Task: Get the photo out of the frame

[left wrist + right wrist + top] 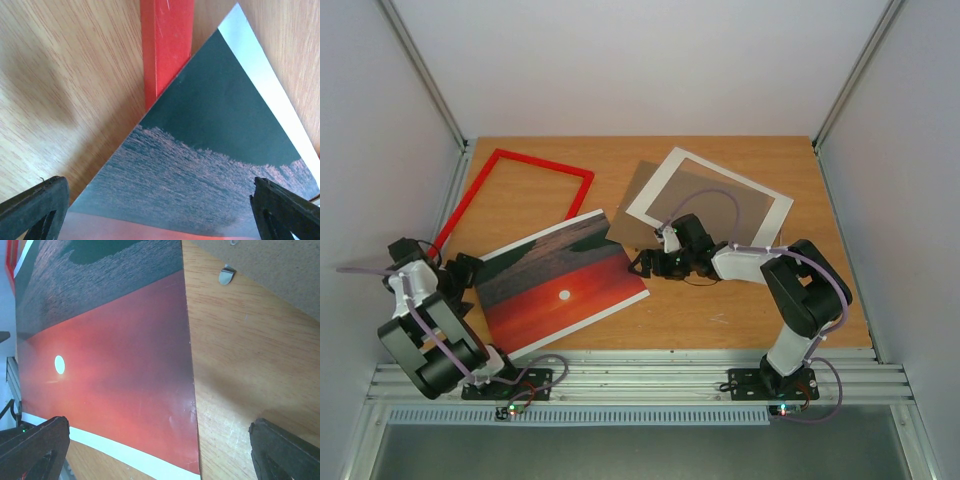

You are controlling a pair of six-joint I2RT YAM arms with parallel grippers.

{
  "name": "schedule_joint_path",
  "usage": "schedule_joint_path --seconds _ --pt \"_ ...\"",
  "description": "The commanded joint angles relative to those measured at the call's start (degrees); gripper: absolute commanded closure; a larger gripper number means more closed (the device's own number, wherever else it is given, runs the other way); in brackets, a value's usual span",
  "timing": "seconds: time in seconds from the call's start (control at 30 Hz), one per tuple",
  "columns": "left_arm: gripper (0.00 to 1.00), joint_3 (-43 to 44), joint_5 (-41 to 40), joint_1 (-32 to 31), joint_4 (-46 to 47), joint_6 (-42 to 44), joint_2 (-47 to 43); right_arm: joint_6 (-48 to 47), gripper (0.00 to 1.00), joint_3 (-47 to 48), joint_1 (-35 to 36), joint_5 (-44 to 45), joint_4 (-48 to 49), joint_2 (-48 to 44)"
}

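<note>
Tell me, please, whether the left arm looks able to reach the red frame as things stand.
Probably yes: the open left gripper hangs close above the near bar of the frame. The photo overlaps a large part of that bar.

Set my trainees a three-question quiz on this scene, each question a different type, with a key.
1. True or false: the photo is mounted inside the red frame.
2. Seen from above, the white mat lies: A) left of the frame, B) right of it, C) under the photo.
3. Fill in: the left fingers and right fingers stand ___.
Key: 1 false; 2 B; 3 open.
</note>
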Motion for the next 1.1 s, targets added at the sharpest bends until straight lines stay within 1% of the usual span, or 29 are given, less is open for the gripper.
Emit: schedule_joint_path --seconds 0.0,0.13,0.27,0.37,0.5,0.67,0.8,0.97,1.07 --pt "0.01 2.39 0.85 2.48 2.50 -0.03 1.67 -1.27 0.02 -0.88 -0.22 -1.70 1.14 -1.23" --pt "0.01 5.23 1.73 4.73 0.42 2.39 3.66 -1.41 0.02 -1.40 -0.17 -1.78 2.01 -1.38" --pt "0.01 5.54 3.18 5.09 0.41 4.48 5.04 -0.69 0.02 -1.41 -0.17 -3.51 3.66 -0.56" --pt "0.01 5.13 3.77 5.11 1.33 4.56 6.93 -0.10 0.02 -1.53 -0.21 -5.29 4.62 -0.71" --pt "0.01 4.43 4.25 5.08 2.67 3.87 9.26 -0.54 0.02 -1.85 -0.17 -4.90 4.38 -1.85" --pt "0.01 4.25 3.77 5.12 3.18 3.54 9.10 -0.44 0.02 -2.12 -0.18 -4.63 4.73 -2.10" --pt "0.01 3.60 6.35 4.25 4.42 3.49 10.93 -0.34 0.02 -2.20 -0.19 -5.03 5.00 -2.23" --pt "0.01 3.85 5.07 1.49 4.57 3.42 12.71 -0.33 0.02 -2.31 -0.21 -5.38 5.28 -2.54" --pt "0.01 3.84 5.66 0.37 4.99 3.23 13.45 -0.25 0.02 -2.40 -0.22 -5.44 5.36 -2.76"
